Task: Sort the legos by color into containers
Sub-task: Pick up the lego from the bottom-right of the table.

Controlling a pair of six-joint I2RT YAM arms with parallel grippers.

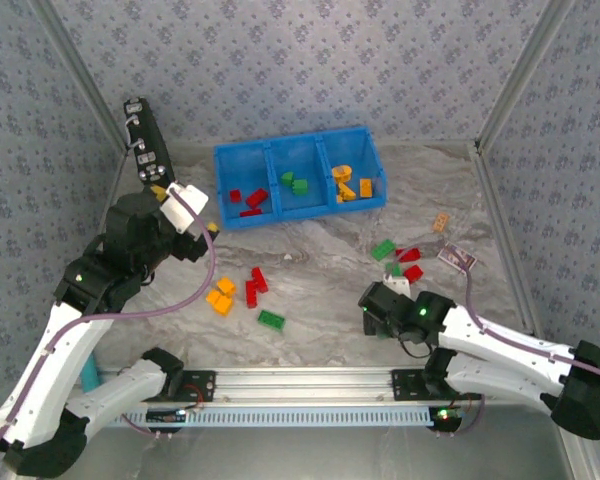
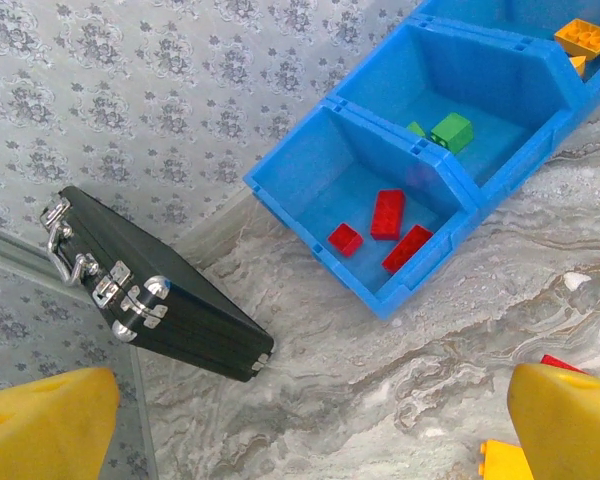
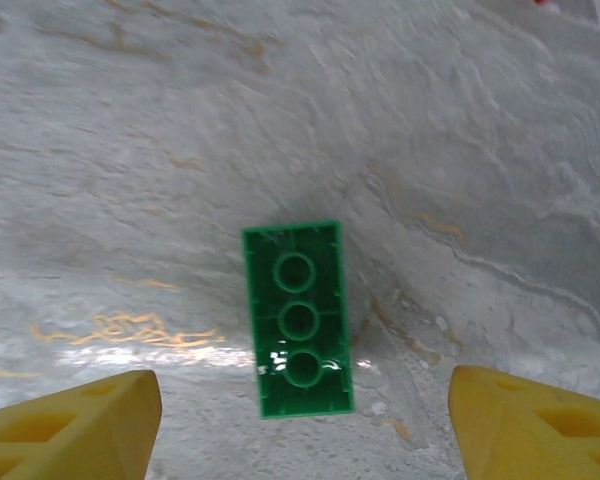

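The blue tray holds red, green and orange legos in separate compartments; loose legos lie on the table awaiting transfer. The left gripper hangs wide open near the tray. The right gripper stands wide and empty astride a green brick, apparently aligned for grasping; its wrist view resolves the brick's hollow underside, which the top view does not.

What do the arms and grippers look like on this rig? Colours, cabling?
Both alike: left arm and right arm have white links, black joints, a green light, a purple cable. The left gripper and right gripper have yellow fingers.
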